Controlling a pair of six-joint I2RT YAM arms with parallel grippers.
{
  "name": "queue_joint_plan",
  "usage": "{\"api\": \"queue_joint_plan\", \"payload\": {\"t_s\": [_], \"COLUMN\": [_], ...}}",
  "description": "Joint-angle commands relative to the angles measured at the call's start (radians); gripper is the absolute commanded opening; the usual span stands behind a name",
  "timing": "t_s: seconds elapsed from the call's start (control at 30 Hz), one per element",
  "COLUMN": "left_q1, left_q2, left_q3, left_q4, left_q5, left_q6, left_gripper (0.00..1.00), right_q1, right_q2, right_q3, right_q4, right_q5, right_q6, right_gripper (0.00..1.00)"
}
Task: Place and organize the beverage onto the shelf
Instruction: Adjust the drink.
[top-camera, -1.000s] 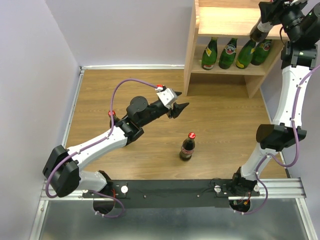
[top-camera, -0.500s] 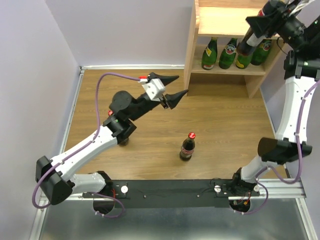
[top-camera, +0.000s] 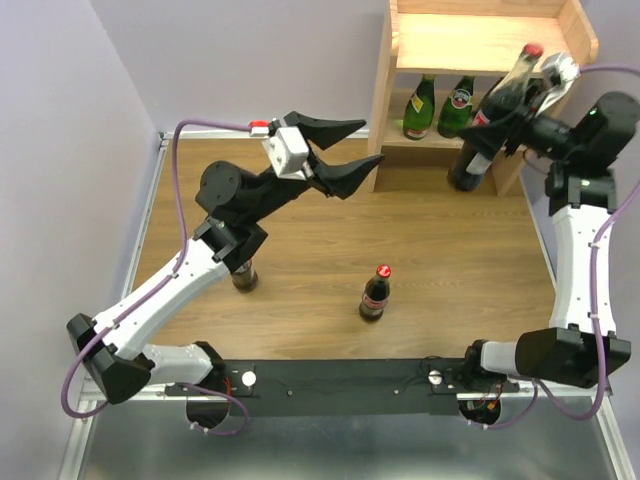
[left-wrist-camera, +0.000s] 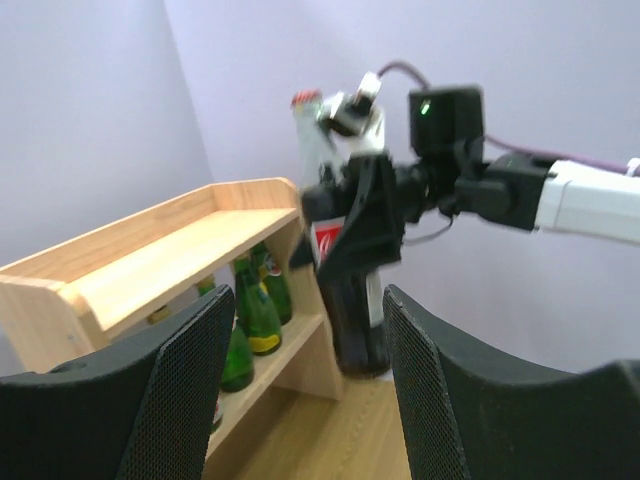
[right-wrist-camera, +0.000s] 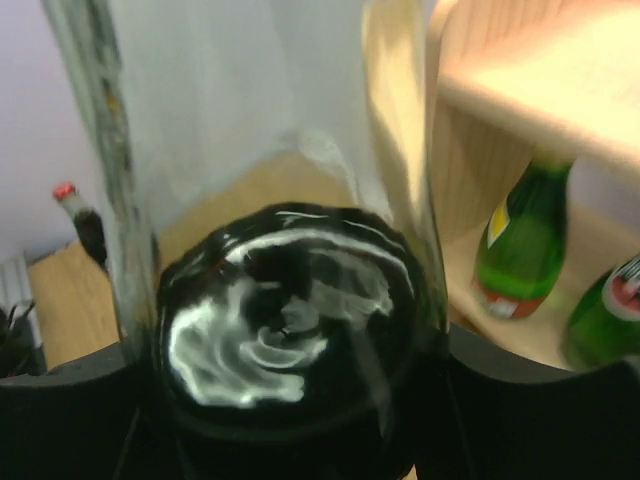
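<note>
Red-capped cola bottle (top-camera: 472, 160) hung tilted in front of the shelf (top-camera: 450, 45), close to its right side panel, base low and cap near the top board. The right gripper (top-camera: 512, 118) had its jaws clamped around the bottle's mid-body. I judged it a heavy, smooth-walled load with liquid that shifts, so a firm hold at the label band looked safest. The left gripper (top-camera: 370, 142) hovered by the shelf's left panel, jaws spread, nothing between them. Green bottles (top-camera: 419, 107) lined the lower tier just behind the held one and could get knocked. The top board's raised rim would need clearing. Another cola bottle (top-camera: 375, 295) stood alone on the desk (top-camera: 450, 260), and a dark bottle (top-camera: 243, 275) sat mostly hidden under the left arm.
</note>
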Motion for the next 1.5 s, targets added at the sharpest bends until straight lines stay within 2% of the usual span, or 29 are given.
{"api": "queue_joint_plan", "payload": {"t_s": [0.0, 0.27, 0.57, 0.9, 1.3, 1.47], "left_q1": [0.004, 0.004, 0.004, 0.004, -0.001, -0.005], "left_q2": [0.098, 0.300, 0.484, 0.563, 0.649, 0.676], "left_q3": [0.101, 0.253, 0.288, 0.281, 0.326, 0.351], "left_q4": [-0.012, -0.018, -0.054, -0.043, -0.049, -0.049], "left_q5": [0.075, 0.121, 0.174, 0.289, 0.334, 0.334], "left_q6": [-0.073, -0.102, -0.129, -0.132, -0.165, -0.172], "left_gripper": [0.69, 0.69, 0.69, 0.67, 0.60, 0.50], "right_q1": [0.030, 0.099, 0.191, 0.215, 0.252, 0.258], "right_q2": [-0.082, -0.140, -0.148, -0.133, -0.119, -0.110], "right_q3": [-0.176, -0.405, -0.597, -0.646, -0.668, -0.674], "right_q4": [0.125, 0.127, 0.128, 0.130, 0.130, 0.130], "right_q5": [-0.072, -0.069, -0.009, 0.012, 0.026, 0.031], "right_q6": [-0.109, -0.267, -0.411, -0.463, -0.480, -0.485], "right_gripper": [0.00, 0.01, 0.00, 0.00, 0.01, 0.01]}}
